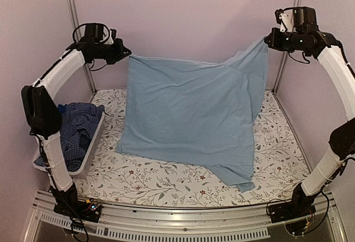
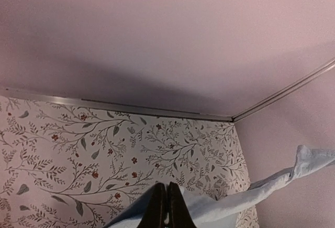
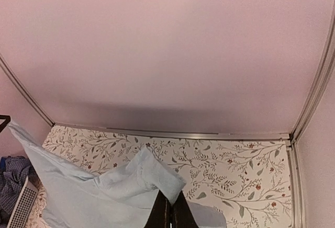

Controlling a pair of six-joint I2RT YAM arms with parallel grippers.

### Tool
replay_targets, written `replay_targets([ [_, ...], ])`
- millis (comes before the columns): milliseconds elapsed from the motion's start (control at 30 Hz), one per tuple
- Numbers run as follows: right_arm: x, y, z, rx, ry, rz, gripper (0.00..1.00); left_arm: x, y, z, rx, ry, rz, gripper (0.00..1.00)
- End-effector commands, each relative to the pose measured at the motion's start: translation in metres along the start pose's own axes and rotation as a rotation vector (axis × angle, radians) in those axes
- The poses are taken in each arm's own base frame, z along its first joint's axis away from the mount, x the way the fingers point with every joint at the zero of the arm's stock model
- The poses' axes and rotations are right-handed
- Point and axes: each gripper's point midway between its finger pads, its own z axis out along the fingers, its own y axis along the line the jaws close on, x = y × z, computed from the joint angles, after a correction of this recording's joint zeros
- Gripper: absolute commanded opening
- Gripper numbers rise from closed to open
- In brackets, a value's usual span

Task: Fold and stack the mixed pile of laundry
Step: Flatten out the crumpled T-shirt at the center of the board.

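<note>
A plain light-blue shirt (image 1: 188, 109) hangs spread between my two raised grippers, its lower part and one sleeve resting on the floral table cloth (image 1: 166, 178). My left gripper (image 1: 126, 53) is shut on the shirt's top left corner; in the left wrist view (image 2: 167, 199) the cloth (image 2: 246, 194) trails off to the right. My right gripper (image 1: 267, 39) is shut on the top right corner; in the right wrist view (image 3: 170, 207) the shirt (image 3: 104, 191) bunches at the closed fingertips. The dark blue checked shirt (image 1: 77, 128) lies crumpled in the basket at the left.
A white plastic basket (image 1: 89, 150) stands at the table's left edge beside the left arm; its rim also shows in the right wrist view (image 3: 21, 202). Pink walls with metal posts (image 1: 75, 9) enclose the back and sides.
</note>
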Motion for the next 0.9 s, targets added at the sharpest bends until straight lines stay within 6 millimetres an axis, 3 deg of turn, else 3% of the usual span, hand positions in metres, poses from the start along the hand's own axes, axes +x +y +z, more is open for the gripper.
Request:
replay_targets([
  [0, -0.076, 0.011, -0.064, 0.040, -0.257, -0.116, 0.00, -0.040, -0.100, -0.064, 0.205, -0.149, 0.137, 0.00],
  [100, -0.113, 0.030, -0.119, -0.010, -0.428, -0.153, 0.00, -0.048, -0.147, -0.108, 0.265, -0.233, 0.221, 0.00],
  [200, -0.142, 0.049, -0.194, -0.057, -0.604, -0.190, 0.00, -0.047, -0.183, -0.153, 0.315, -0.300, 0.282, 0.00],
  [233, -0.146, 0.056, -0.216, -0.081, -0.642, -0.210, 0.00, -0.046, -0.195, -0.172, 0.341, -0.326, 0.301, 0.00],
  [400, -0.150, 0.082, -0.290, -0.189, -0.766, -0.261, 0.00, -0.024, -0.248, -0.242, 0.482, -0.401, 0.396, 0.00],
  [533, -0.152, 0.095, -0.354, -0.233, -0.882, -0.298, 0.00, -0.008, -0.277, -0.286, 0.552, -0.450, 0.438, 0.00],
  [700, -0.158, 0.103, -0.398, -0.263, -0.976, -0.300, 0.00, -0.005, -0.291, -0.319, 0.593, -0.492, 0.424, 0.00],
  [800, -0.163, 0.097, -0.397, -0.228, -0.988, -0.281, 0.00, -0.006, -0.289, -0.313, 0.574, -0.483, 0.399, 0.00],
  [867, -0.166, 0.088, -0.376, -0.179, -0.956, -0.264, 0.00, -0.006, -0.282, -0.297, 0.528, -0.462, 0.374, 0.00],
])
